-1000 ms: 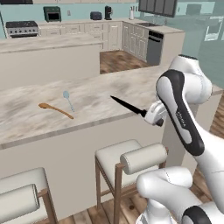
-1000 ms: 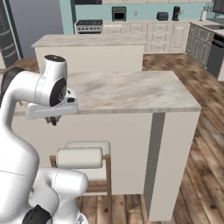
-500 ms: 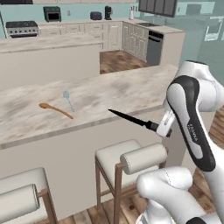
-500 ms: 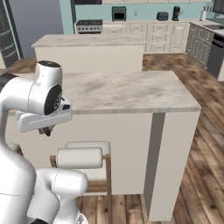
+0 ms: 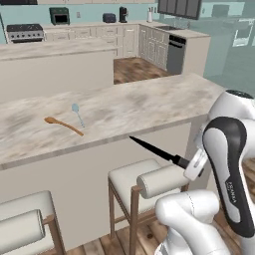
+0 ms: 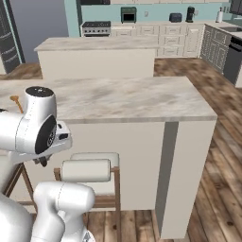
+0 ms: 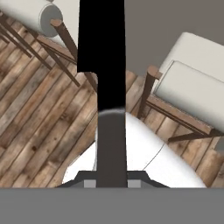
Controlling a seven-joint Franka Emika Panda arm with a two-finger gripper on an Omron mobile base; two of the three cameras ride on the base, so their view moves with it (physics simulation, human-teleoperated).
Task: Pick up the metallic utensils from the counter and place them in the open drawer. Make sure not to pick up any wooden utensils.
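My gripper [image 5: 191, 163] is shut on the handle of the black-handled knife [image 5: 153, 149]. It holds the knife level in front of the counter's [image 5: 149, 102] edge, above a stool, with the dark blade pointing left. The hand view looks straight along the knife [image 7: 101, 43], over the wooden floor and the stools. On the counter's left part lies the small silver-blue spoon [image 5: 77, 114]. The orange-brown wooden spoon [image 5: 63, 125] lies beside it. The open drawer is out of view.
Two cream padded stools [image 5: 149, 179] [image 5: 22, 224] stand against the counter's front, right under the knife and to its left. A second island [image 5: 55, 60] and kitchen cabinets stand behind. Wooden floor [image 6: 212, 189] spreads to the right of the counter.
The arm has drawn back and down with the knife, from level with the counter's front edge to below it, over the stool. Both spoons lie as before.
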